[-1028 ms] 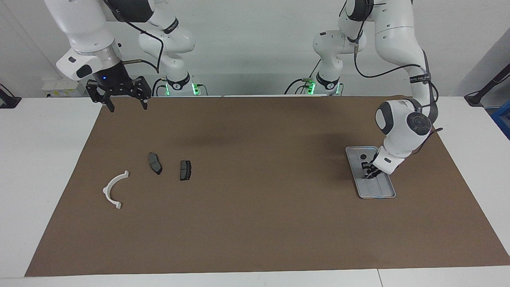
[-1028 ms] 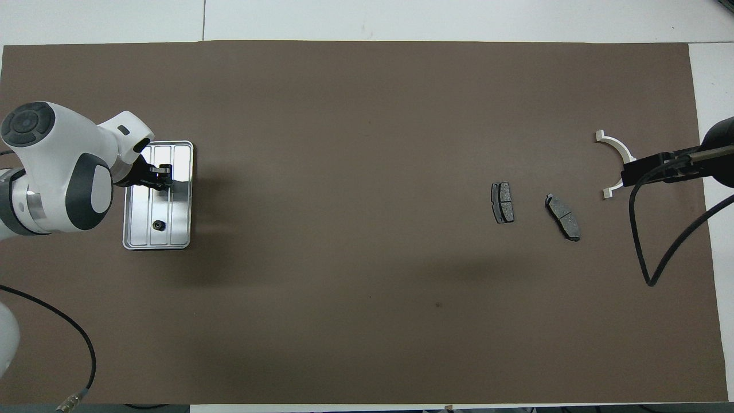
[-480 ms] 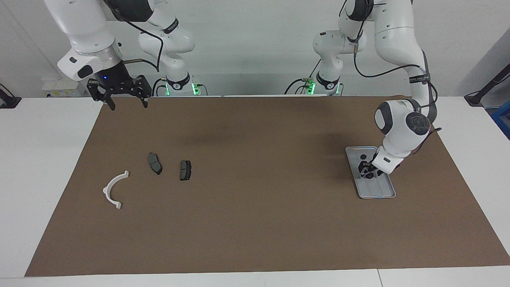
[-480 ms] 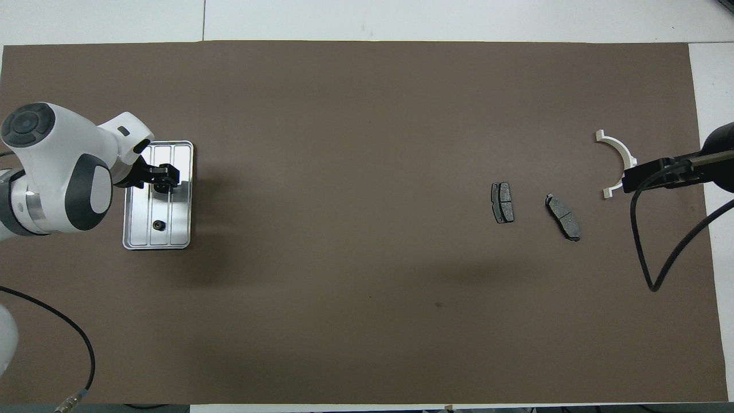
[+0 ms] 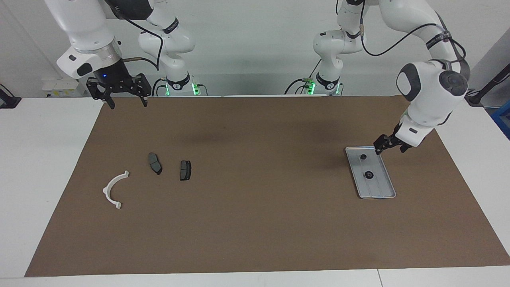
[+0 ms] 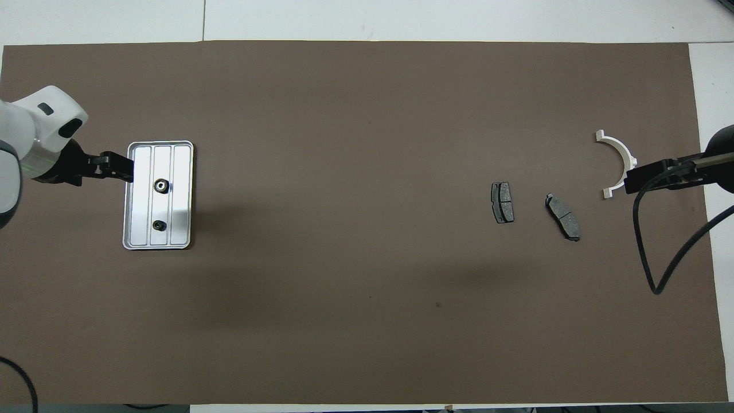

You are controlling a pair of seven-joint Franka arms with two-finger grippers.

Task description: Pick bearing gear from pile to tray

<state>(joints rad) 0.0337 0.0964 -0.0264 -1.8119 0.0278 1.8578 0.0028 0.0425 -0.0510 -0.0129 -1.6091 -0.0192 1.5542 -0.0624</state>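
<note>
The right gripper (image 5: 125, 101) waits up high over the mat's (image 5: 255, 223) edge close to the robots, at the right arm's end of the desk (image 5: 44, 167), with its fingers spread and nothing in them. The left gripper (image 5: 383, 144) hangs over the tray's (image 5: 388, 194) rim on the robot side; its fingers are apart, and nothing is in them. In the tray lie two small black round gears (image 5: 369, 174), one near that rim and one in the middle, apart from each other. Toward the right arm's end, two dark pads (image 5: 155, 163) lie side by side, and the white bracket (image 5: 113, 190) lies a bit farther out, near the mat's side edge. No more gears show in the pile, so the job looks about done. What could go wrong? If the left gripper comes down low again and swings sideways, it could bump the rim, slide the tray and make the gears roll.
</note>
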